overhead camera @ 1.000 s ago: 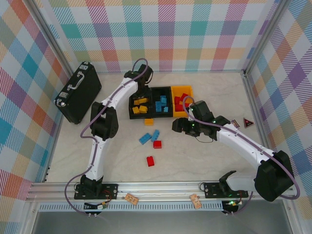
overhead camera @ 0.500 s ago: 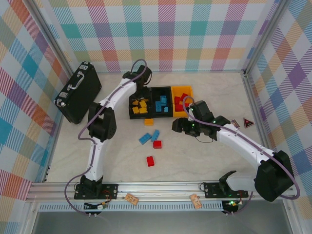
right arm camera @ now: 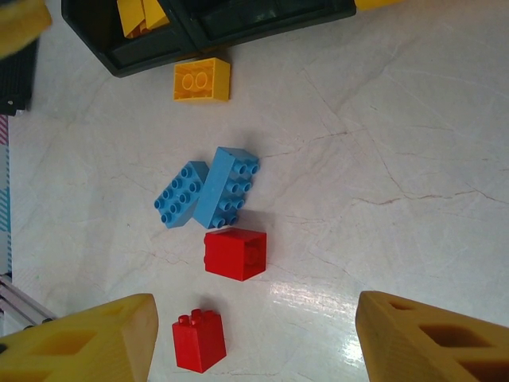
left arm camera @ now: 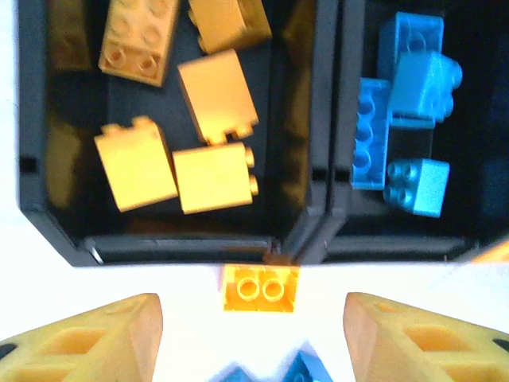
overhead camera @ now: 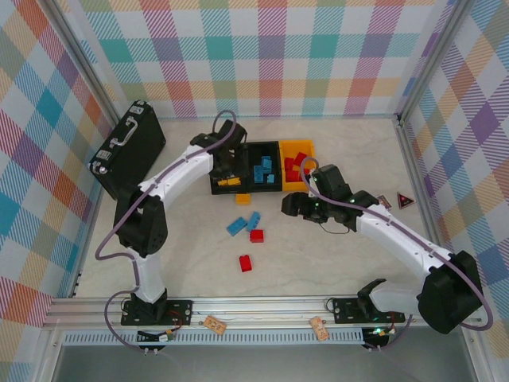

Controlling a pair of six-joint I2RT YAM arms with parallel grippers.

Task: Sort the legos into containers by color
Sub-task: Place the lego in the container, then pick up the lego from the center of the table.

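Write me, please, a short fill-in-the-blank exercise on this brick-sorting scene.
1. The left black bin holds only ____ bricks.
2. The yellow bin holds ____ bricks.
3. Loose on the table lie two blue bricks, one yellow brick and ____ red bricks.
Missing words: yellow; red; two.

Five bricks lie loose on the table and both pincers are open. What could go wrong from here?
The loose yellow brick sits hard by the black bin's wall; the left pincer closing on it could catch the wall or shove the bin. The two blue bricks touch, with a red brick beside them; the right pincer might drag a neighbour along.
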